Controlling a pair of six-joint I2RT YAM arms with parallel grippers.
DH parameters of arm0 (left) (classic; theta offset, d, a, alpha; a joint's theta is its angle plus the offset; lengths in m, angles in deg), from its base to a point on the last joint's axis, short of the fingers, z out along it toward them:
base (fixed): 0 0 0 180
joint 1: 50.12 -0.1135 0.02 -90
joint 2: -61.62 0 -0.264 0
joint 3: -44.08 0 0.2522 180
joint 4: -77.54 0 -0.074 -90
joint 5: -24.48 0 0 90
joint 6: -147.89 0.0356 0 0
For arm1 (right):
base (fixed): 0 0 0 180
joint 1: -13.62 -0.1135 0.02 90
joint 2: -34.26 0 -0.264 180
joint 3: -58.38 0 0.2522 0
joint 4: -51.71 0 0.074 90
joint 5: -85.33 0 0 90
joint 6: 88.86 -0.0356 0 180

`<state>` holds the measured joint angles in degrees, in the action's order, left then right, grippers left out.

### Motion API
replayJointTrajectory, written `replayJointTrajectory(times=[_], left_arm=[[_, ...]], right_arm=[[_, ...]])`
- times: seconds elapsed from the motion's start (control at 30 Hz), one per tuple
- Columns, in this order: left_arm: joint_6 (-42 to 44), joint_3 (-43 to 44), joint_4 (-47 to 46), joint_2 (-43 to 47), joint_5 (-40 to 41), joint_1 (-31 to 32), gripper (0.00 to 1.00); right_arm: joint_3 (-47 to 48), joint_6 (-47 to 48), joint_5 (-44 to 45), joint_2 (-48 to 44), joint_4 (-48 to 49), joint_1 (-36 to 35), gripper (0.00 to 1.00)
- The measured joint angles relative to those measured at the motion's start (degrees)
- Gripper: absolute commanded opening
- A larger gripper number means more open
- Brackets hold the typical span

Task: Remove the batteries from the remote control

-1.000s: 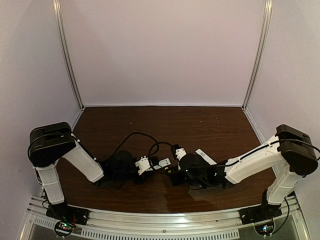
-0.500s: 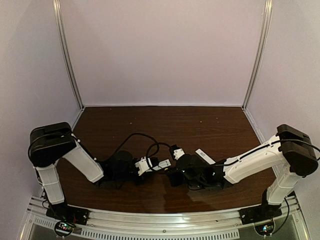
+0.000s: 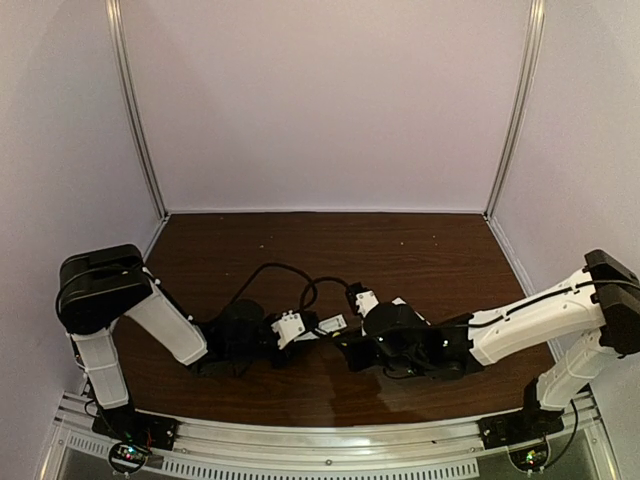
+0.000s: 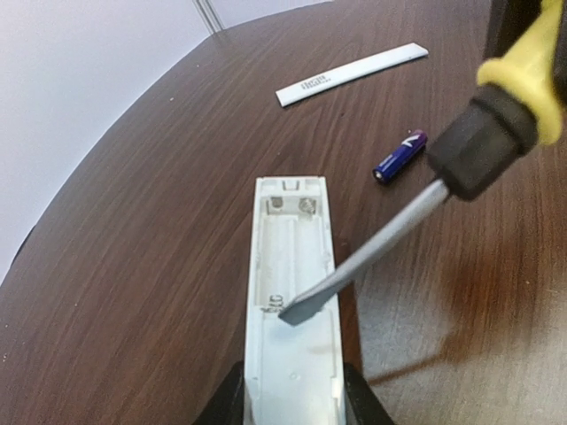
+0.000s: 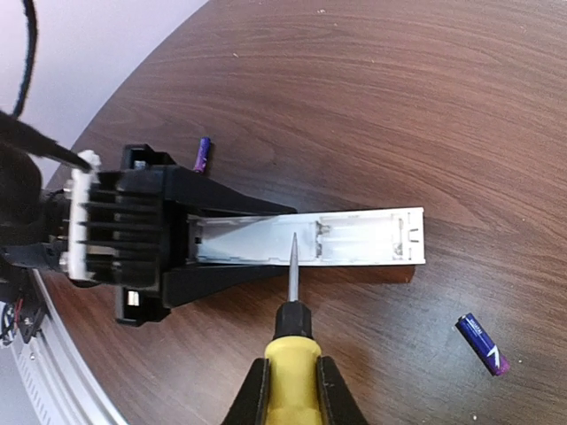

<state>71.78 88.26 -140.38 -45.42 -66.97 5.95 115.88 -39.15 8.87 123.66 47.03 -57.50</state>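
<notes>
The worktop (image 3: 330, 245) is offering open room across its far half, up to the pale back wall (image 3: 320, 110). Both arms are crowding low together near the metal rail (image 3: 320, 437) at the front edge. From above, the remote control (image 5: 354, 237) is showing only as a white sliver between the two black wrists, and the small parts are too tiny to make out there. In the right wrist view one battery (image 5: 483, 343) is lying on the wood, well apart from the remote control. A second battery (image 5: 203, 155) is peeking out behind the left end effector (image 5: 283, 239), its lower end hidden. The white cover strip (image 4: 352, 75) is lying farther off. The left end effector is standing narrow, its fingers clamping the remote control by its long sides. Whether the bar is resting on the wood or is held just off it is hard to tell. The right end effector (image 5: 292, 390), nearly closed and cut off by the frame edge, is gripping the yellow handle of the screwdriver (image 5: 292, 350). The blade tip is sitting just outside the open battery bay, which is showing no cells.
</notes>
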Motion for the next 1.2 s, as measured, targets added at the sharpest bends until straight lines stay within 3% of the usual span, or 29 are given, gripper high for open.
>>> replayJointTrajectory(times=[0.47,0.67,0.9,1.2], left_arm=[[-2.5,0.5,-1.9,0.0,-0.4,0.0,0.00],[-7.5,2.4,-2.0,0.0,5.6,0.0,0.00],[-19.3,6.0,1.5,0.0,16.5,0.0,0.00],[-40.1,9.7,13.4,0.0,29.9,0.0,0.00]], right_arm=[[-4.6,-1.0,5.9,-12.5,-5.4,-1.0,0.00],[-7.6,-2.2,10.3,-16.9,-7.2,-1.0,0.00],[-9.9,-3.6,13.4,-20.5,-7.8,-1.0,0.00],[-11.3,-4.5,14.2,-21.7,-7.8,-1.0,0.00]])
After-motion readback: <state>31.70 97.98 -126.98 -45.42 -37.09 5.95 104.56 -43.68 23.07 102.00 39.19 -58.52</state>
